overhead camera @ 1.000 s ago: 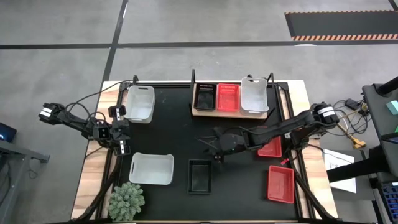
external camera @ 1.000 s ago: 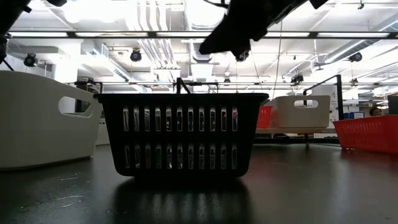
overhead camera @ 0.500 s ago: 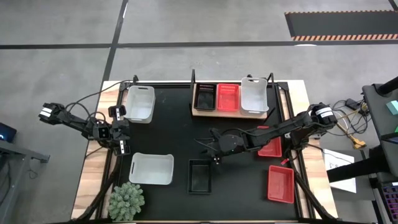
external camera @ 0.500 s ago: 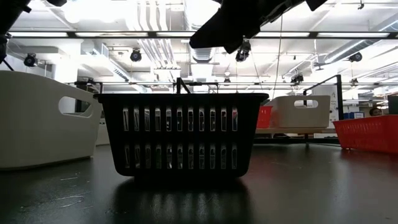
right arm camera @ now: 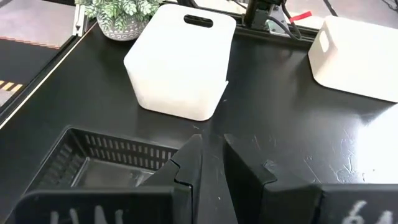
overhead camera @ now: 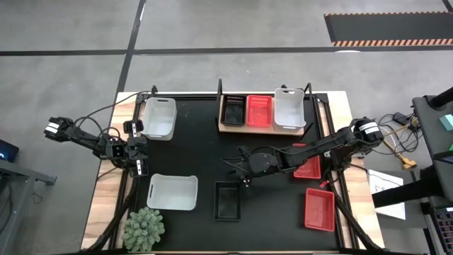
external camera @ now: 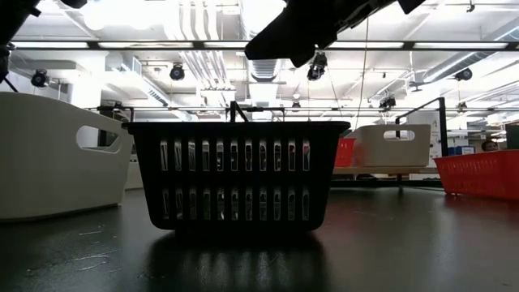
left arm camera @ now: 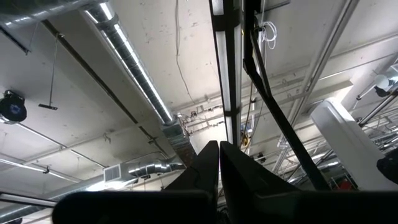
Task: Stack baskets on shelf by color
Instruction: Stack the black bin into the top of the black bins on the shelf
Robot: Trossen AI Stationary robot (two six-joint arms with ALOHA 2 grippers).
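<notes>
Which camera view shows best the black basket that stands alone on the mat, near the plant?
The low view: the black basket fills the centre, side on, slots clear. The high view shows only its small open top. The right wrist view shows part of it behind the left pincer. The left wrist view shows only ceiling.

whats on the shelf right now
Three baskets sit side by side on the shelf: a black one, a red one and a white one. The board under them is mostly covered; nothing shows inside them from above.

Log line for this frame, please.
right gripper: slightly open, empty, hovering beside black slotted plastic basket | left gripper: shut, parked at table's left edge | wooden shelf: three baskets
</notes>
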